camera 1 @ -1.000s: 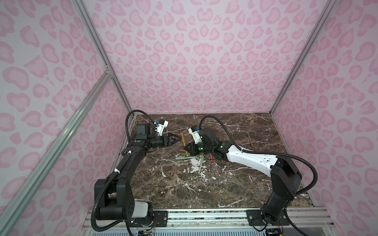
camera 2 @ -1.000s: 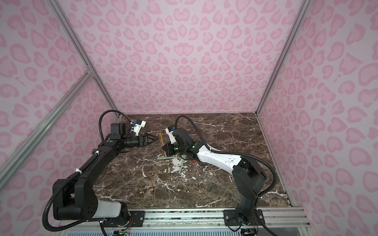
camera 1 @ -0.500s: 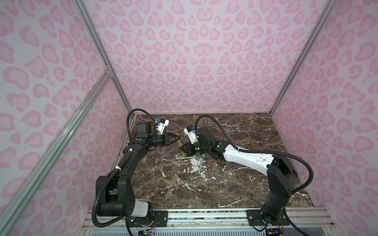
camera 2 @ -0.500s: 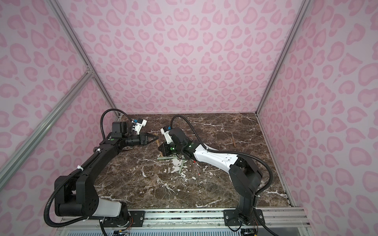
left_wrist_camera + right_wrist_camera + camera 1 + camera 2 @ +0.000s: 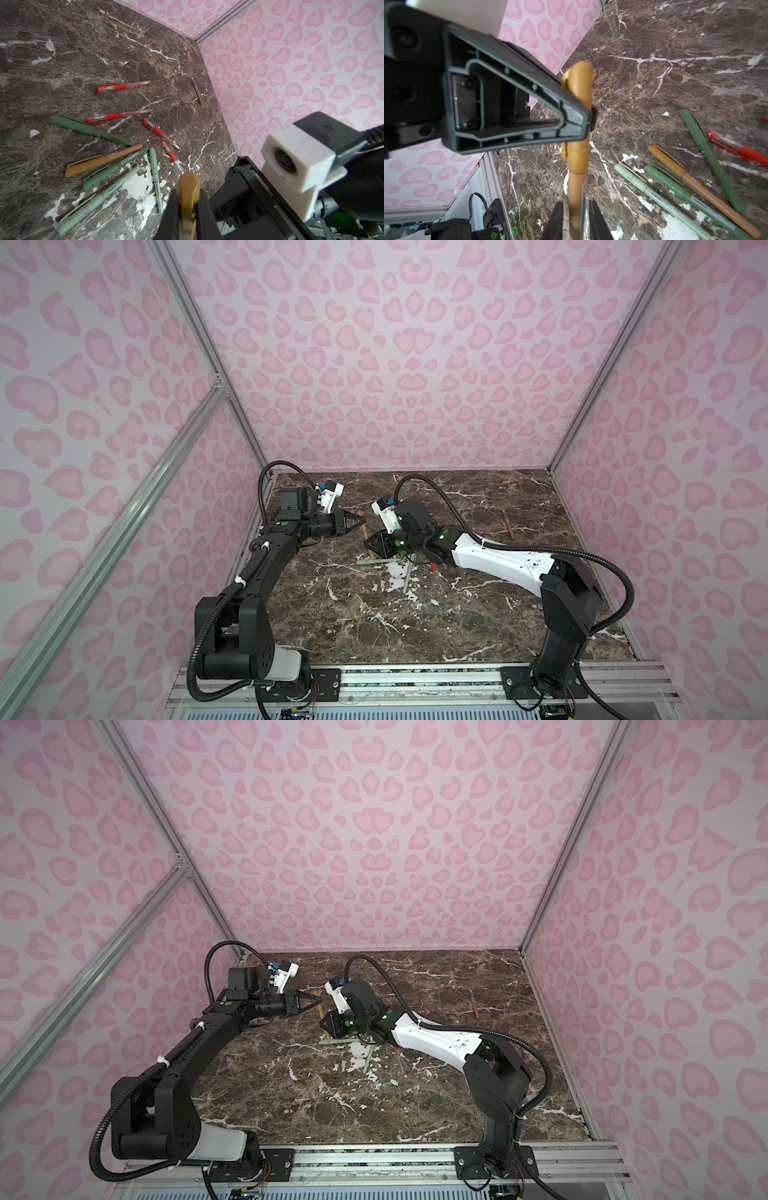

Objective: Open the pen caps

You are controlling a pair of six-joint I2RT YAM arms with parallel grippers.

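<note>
A tan-brown pen hangs in the air between my two grippers, with its tan cap (image 5: 188, 182) (image 5: 579, 83) still on its body (image 5: 577, 187). My left gripper (image 5: 188, 193) (image 5: 360, 525) is shut on that cap. My right gripper (image 5: 576, 204) (image 5: 371, 543) stands slightly open around the body, with a small gap on each side. In both top views the pen (image 5: 318, 999) shows as a short tan stick between the fingertips, left of the table's middle.
Several capped pens lie on the marble table (image 5: 457, 614): red ones (image 5: 124, 86), green ones (image 5: 89, 129) (image 5: 376, 563) and a tan one (image 5: 104, 160) (image 5: 695, 178). A lone brown pen body (image 5: 508, 524) (image 5: 197, 91) lies near the right wall.
My left gripper has shut on the tan cap. My right gripper carried the pen leftward to it and has loosened its jaws around the body.
</note>
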